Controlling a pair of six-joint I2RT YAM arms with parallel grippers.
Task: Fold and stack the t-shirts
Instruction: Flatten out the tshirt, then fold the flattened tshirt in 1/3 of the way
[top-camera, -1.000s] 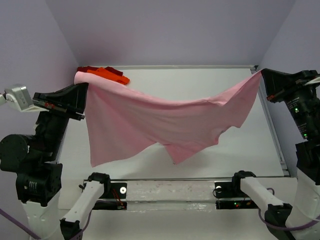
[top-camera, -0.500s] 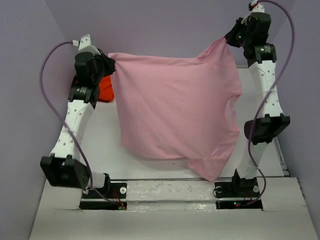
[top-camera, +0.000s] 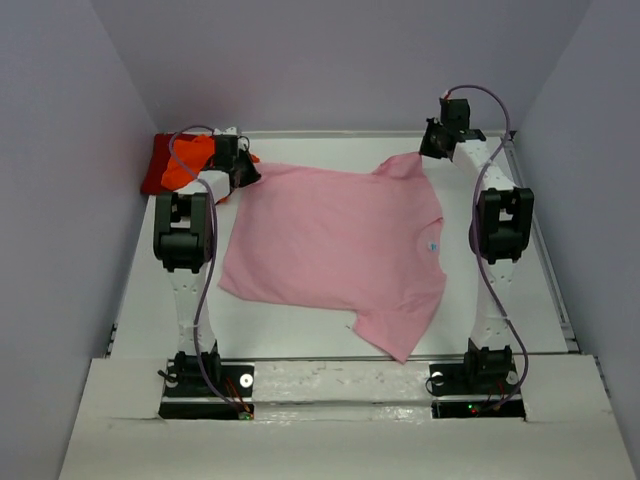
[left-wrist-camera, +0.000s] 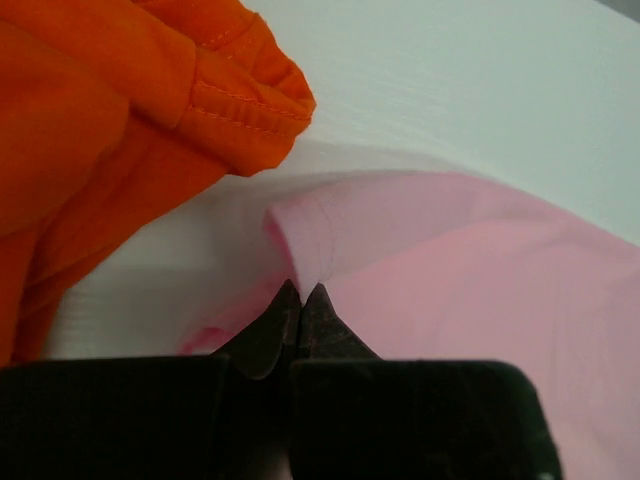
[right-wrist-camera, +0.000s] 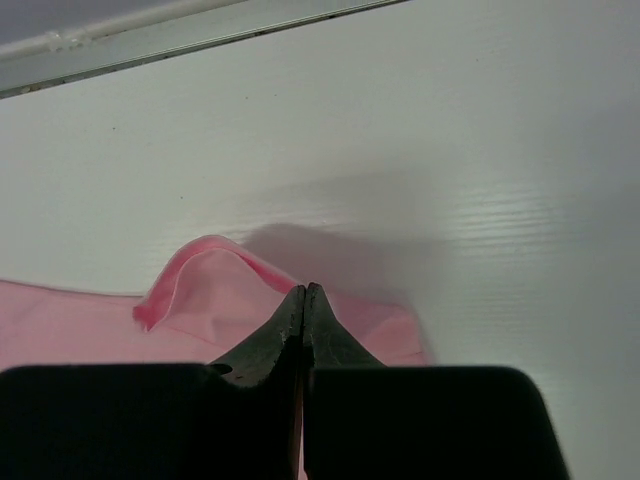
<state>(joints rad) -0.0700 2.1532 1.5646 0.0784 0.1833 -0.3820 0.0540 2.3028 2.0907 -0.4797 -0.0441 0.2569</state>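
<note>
Pink tee (top-camera: 330, 240) lies spread flat, neck label up, L hand (left-wrist-camera: 301, 297) & R hand (right-wrist-camera: 304, 297) each pinching a far corner.

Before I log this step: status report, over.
Left gripper, right gripper shut on pink t-shirt far edge. Shirt spread flat. Orange t-shirt beside left gripper.

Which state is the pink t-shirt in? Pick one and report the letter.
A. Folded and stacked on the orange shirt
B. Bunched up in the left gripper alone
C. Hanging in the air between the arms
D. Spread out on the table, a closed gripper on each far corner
D: the pink t-shirt lies spread on the table, and the left gripper and right gripper are each shut on a far corner of it.
</note>
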